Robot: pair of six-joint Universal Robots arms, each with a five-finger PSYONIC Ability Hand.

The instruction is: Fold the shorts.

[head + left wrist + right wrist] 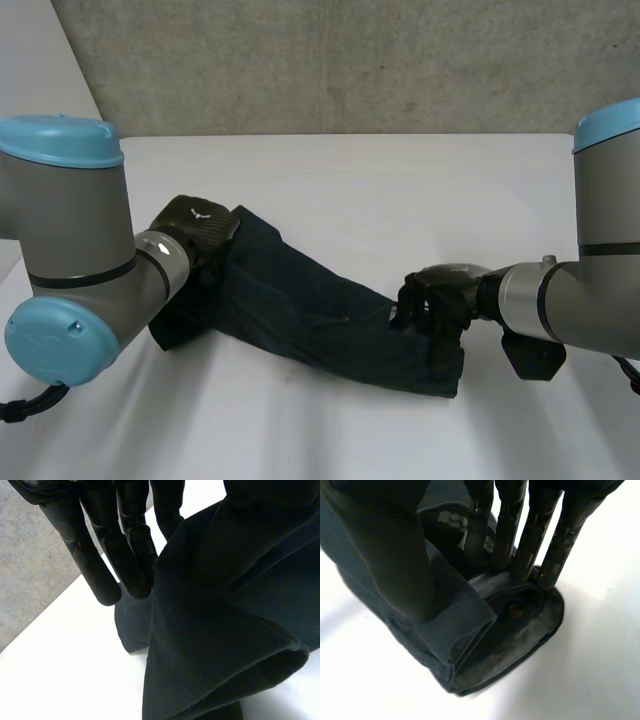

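Dark blue shorts (pixel 310 310) lying stretched across the white worktop (pixel 400 190) between the two hands, left hand (pixel 200 225) pinching one raised end between straight fingers and thumb, right hand (pixel 440 300) clamped on the opposite end, cloth bunched between thumb and fingers

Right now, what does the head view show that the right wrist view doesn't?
Head view adds the left hand at the raised far end of the shorts, and the wall. Right wrist view adds thumb and fingers pinching a rolled edge, with a small stud inside. Both: the right hand on the shorts, the white table.
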